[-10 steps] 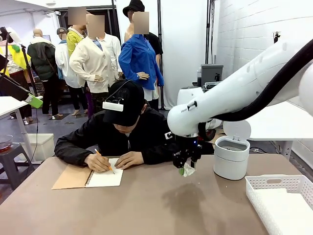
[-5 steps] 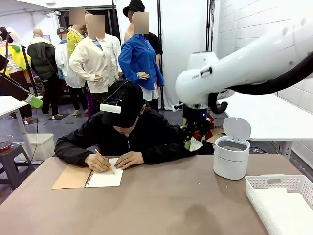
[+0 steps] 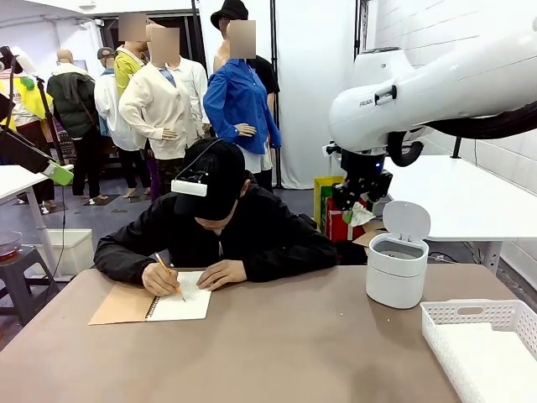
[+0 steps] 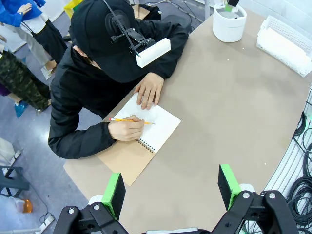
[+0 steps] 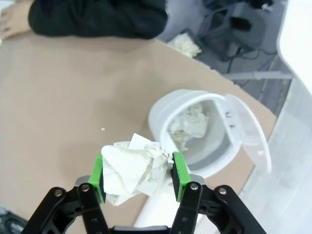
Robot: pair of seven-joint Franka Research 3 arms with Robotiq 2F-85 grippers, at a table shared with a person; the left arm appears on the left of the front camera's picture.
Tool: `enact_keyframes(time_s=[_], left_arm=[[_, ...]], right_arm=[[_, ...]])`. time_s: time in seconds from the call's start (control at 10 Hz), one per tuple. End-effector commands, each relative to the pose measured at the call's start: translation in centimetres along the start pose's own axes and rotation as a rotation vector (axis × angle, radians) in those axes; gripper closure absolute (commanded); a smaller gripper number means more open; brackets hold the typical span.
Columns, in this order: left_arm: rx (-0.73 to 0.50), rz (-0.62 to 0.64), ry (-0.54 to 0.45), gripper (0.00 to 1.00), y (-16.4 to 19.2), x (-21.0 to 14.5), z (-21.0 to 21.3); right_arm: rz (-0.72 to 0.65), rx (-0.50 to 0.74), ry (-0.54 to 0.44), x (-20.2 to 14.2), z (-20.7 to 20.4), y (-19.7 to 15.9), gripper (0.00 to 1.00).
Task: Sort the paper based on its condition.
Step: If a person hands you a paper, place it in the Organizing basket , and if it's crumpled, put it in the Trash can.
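Up near small round white plastic bin [image 3: 396,284], we squeeze crumpled white paper ball [image 5: 130,176] in right gripper [image 5: 138,165]; left gripper [image 4: 170,187] fingers wide apart.

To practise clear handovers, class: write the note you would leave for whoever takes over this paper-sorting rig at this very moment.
Right gripper: jaws shut on a crumpled paper ball, held high near the white bin, whose lid is open.
Left gripper: open, empty, hovering above the table.
Done: crumpled paper already lies in the bin; the white basket seems to hold flat sheets.
Left: drop this ball into the bin, then watch for more paper from the person writing in the notebook.
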State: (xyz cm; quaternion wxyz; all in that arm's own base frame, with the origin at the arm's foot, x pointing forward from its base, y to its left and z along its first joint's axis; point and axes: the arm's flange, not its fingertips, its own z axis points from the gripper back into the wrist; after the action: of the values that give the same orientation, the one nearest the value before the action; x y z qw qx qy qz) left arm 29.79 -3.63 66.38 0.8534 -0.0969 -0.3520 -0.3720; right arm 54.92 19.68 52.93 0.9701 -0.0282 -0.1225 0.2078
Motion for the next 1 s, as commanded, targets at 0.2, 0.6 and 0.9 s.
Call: enact_keyframes(time_s=[0.2,0.6,0.9], left_arm=[[0.003,0.002,-0.004,0.0,0.1,-0.1,0.0],[0.003,0.002,-0.004,0.0,0.1,-0.1,0.0],[0.003,0.002,-0.004,0.0,0.1,-0.1,0.0]], right_arm=[[-0.115,-0.138,-0.024,-1.8,0.4,-2.3,0.38],[-0.182,-0.182,0.011,-2.6,-0.6,-4.7,0.38],[-0.2,-0.177,0.031,-2.6,-2.1,-5.6,0.38]])
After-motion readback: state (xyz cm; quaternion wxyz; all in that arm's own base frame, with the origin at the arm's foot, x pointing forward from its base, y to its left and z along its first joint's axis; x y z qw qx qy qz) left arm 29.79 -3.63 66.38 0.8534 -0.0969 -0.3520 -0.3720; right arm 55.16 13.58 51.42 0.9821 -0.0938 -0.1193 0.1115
